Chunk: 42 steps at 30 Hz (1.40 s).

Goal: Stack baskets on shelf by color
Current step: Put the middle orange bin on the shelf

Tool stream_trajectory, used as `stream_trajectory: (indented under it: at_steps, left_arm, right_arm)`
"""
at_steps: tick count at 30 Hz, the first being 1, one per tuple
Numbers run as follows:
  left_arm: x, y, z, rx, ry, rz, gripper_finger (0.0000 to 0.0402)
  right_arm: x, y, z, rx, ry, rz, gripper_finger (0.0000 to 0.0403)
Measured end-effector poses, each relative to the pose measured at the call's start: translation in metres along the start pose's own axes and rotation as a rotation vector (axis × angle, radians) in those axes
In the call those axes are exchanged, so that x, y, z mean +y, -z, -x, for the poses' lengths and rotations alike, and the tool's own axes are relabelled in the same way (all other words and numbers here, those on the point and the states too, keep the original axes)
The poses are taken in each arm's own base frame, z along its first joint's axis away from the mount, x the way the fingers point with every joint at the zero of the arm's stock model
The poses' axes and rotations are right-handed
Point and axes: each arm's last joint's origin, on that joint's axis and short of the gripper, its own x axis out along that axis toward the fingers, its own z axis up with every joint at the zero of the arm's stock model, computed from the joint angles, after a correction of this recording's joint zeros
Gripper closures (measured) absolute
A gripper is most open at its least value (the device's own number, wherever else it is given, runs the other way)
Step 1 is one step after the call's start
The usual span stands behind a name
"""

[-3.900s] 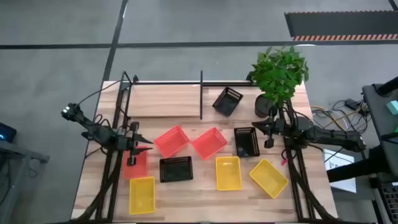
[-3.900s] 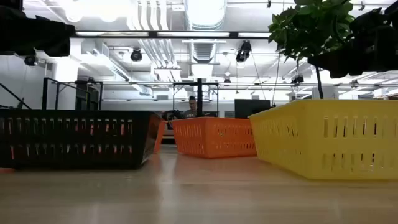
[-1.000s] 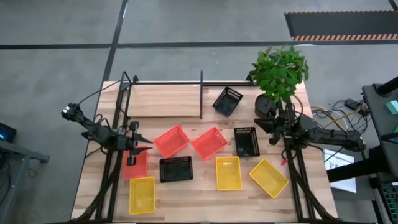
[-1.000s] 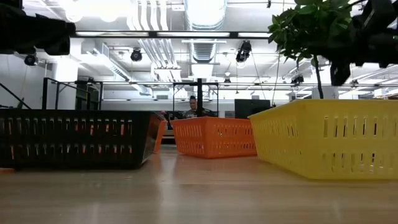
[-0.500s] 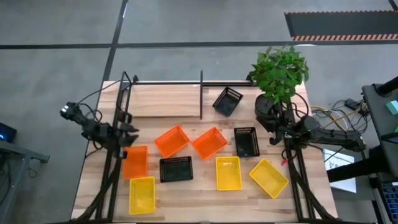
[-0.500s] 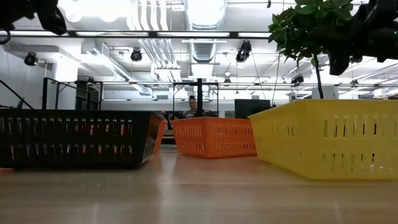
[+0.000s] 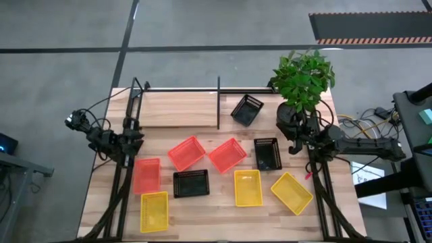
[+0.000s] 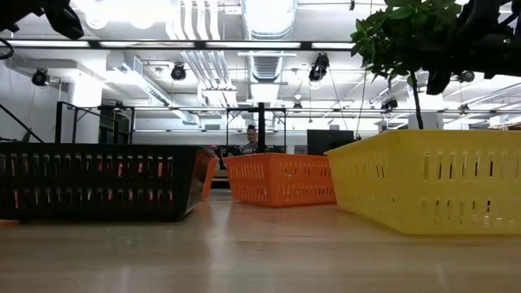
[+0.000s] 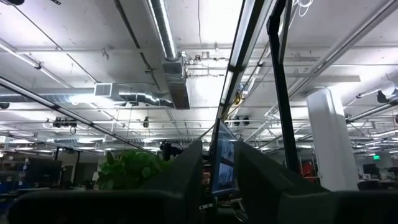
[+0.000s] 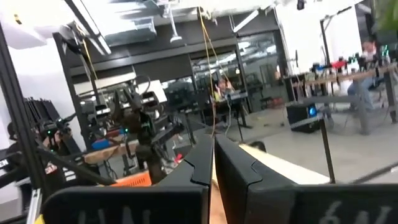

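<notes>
Eight baskets lie on the tabletop in the high view: red ones (image 7: 146, 175), (image 7: 185, 152), (image 7: 227, 154), black ones (image 7: 191, 183), (image 7: 267, 154) and yellow ones (image 7: 154, 210), (image 7: 248, 187), (image 7: 291, 192). A ninth, black basket (image 7: 246, 109) rests turned on the tabletop, right of the shelf and its divider post. My left gripper (image 7: 138, 137) hovers at the table's left side, beyond the leftmost red basket; it is open (image 9: 217, 152) and tipped up toward the ceiling. My right gripper (image 7: 292, 140) hangs near the plant pot, shut (image 10: 213, 143).
A leafy plant in a black pot (image 7: 290, 115) stands at the table's far right corner, close to my right arm. Black frame rails run along both table sides. The low view shows the black (image 8: 98, 181), orange (image 8: 281, 179) and yellow (image 8: 427, 179) baskets from the side. Bare wood shows along the near edge.
My left gripper has drawn back from over the leftmost red basket toward the table's left and far edge, rising and tipping upward. That basket now shows uncovered. My right gripper has risen a little beside the pot. No basket has moved.
</notes>
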Motion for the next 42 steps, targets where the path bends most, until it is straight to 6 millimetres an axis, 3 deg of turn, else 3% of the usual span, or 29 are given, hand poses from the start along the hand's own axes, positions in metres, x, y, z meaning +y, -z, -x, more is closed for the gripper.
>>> stream_trajectory:
  at_steps: [9, 14, 21, 29, 42]
  left_arm:
    - [0.002, -0.007, -0.002, -0.059, -0.027, -0.036, 0.0324]
    - [0.009, -0.021, 0.0, -0.183, -0.088, -0.007, 0.0324]
    - [0.008, -0.017, 0.001, -0.172, -0.08, 0.066, 0.0324]
    - [0.007, -0.016, 0.0, -0.166, -0.081, 0.066, 0.0324]
    - [0.009, -0.02, 0.001, -0.198, -0.096, 0.08, 0.0324]
  right_arm:
    - [0.006, -0.006, -0.03, 0.124, -0.004, 0.155, 0.0394]
    - [0.018, -0.025, -0.056, 0.138, -0.161, 0.216, 0.0394]
    - [0.046, -0.043, -0.09, 0.144, -0.311, 0.264, 0.0394]
    - [0.076, -0.043, -0.135, 0.189, -0.355, 0.306, 0.0394]
    - [0.102, -0.03, -0.196, 0.244, -0.366, 0.323, 0.0394]
